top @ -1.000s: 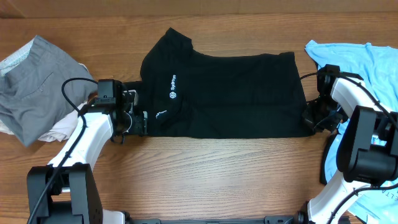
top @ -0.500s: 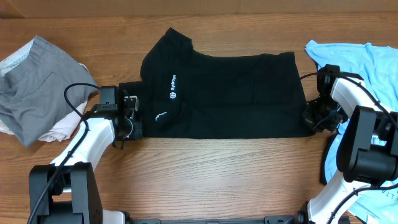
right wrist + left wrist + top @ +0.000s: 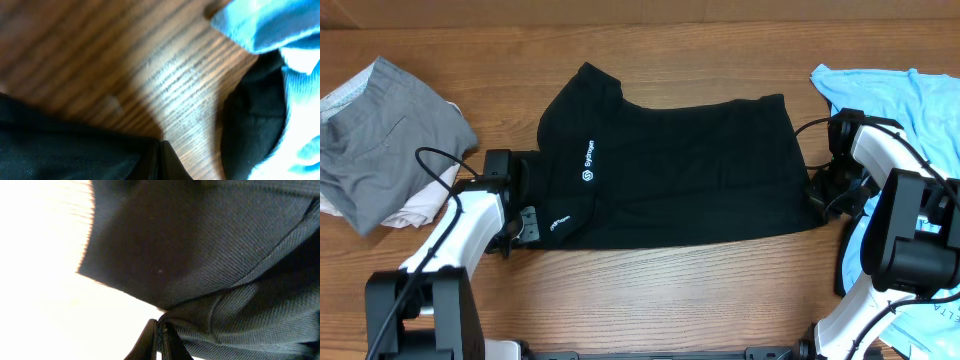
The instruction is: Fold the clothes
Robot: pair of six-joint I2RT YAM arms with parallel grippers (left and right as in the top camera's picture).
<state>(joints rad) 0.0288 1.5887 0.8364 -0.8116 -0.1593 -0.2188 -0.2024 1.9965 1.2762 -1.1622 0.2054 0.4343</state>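
The clothes in hand are a black short-sleeved T-shirt with a small white logo, lying across the middle of the wooden table. My left gripper is shut on its front left edge; in the left wrist view the gripper pinches a bunched fold of black fabric. At the shirt's front right corner my right gripper is also shut on it. The right wrist view shows that gripper closed on the black edge, low over the wood.
A crumpled grey garment over something pale lies at the left edge. A light blue printed T-shirt is heaped at the right, under and behind my right arm, and shows again in the right wrist view.
My left gripper closed on the shirt's left edge and drew it toward the table's front. The shirt's left side and front hem shifted with it. The right gripper barely moved.
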